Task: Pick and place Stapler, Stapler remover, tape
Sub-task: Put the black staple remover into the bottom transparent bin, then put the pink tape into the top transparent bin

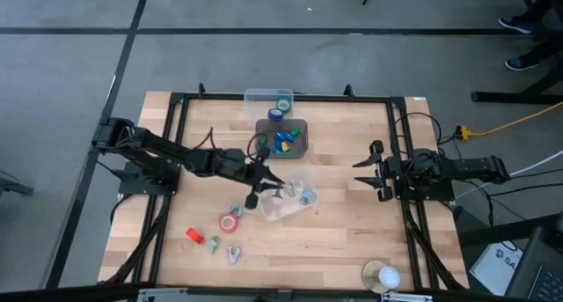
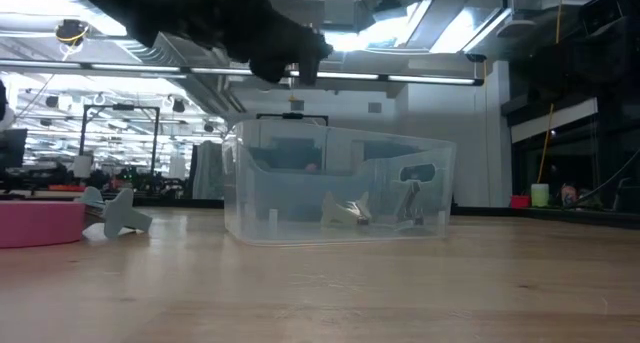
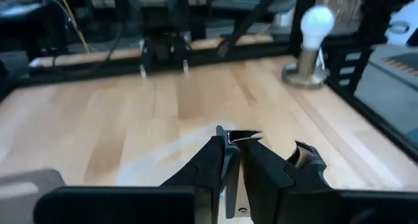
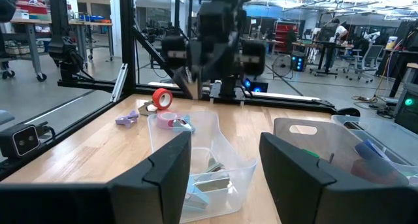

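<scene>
My left gripper (image 1: 280, 185) hangs over the left rim of a clear tub (image 1: 303, 209), its fingers nearly together on a small dark stapler remover with bright metal claws (image 3: 240, 134). Silvery pieces lie in the tub (image 2: 345, 211). A red-pink tape roll (image 1: 229, 221) lies flat on the table near the tub. Pale stapler removers (image 1: 233, 252) and a small red tape roll lie closer to the near edge. Green (image 1: 284, 102) and blue (image 1: 275, 114) tape rolls sit by the far clear box. My right gripper (image 1: 365, 176) waits open at the right. My left gripper has the stapler remover pinched between its two fingers (image 3: 212, 162), which slant slightly downward toward the table's right side. Only the metal claws (image 3: 240, 134) show past the fingertips. The fingers hide the rest of the hold. The remover is clear of the table, above the tub.
A grey tray (image 1: 297, 143) with small blue, green and yellow pieces stands behind the tub, and a clear box (image 1: 259, 96) sits at the far edge. A lamp bulb on a base (image 1: 380, 276) stands near the front right. A black frame (image 1: 176, 99) borders the tabletop.
</scene>
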